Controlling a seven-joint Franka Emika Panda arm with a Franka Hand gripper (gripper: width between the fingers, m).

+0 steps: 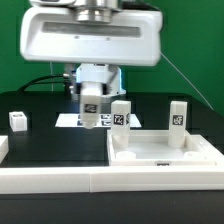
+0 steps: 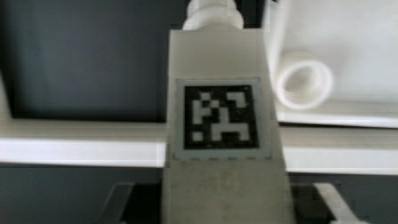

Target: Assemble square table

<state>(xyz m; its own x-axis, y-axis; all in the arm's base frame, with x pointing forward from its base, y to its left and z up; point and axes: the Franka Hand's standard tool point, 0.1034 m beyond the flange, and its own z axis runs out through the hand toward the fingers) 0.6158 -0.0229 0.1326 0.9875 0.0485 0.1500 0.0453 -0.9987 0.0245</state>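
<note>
The square table's white slab point(image 1: 165, 152) lies at the exterior view's lower right. Two white tagged legs stand upright at its far corners, one leg point(image 1: 121, 113) on the left and the other leg point(image 1: 178, 115) on the right. My gripper point(image 1: 90, 103) hangs left of the slab, shut on a third tagged leg point(image 1: 90, 112) held upright over the table. In the wrist view this held leg point(image 2: 222, 110) fills the middle between my gripper point(image 2: 217, 200) fingers, its narrow tip pointing away. Beside it shows the slab point(image 2: 347, 110) with a round socket point(image 2: 306, 82).
The marker board point(image 1: 68, 120) lies on the black table behind the held leg. A small white tagged part point(image 1: 18, 121) sits at the exterior view's left. White border rails point(image 1: 50, 178) run along the front and left edges; one rail point(image 2: 71, 140) crosses the wrist view.
</note>
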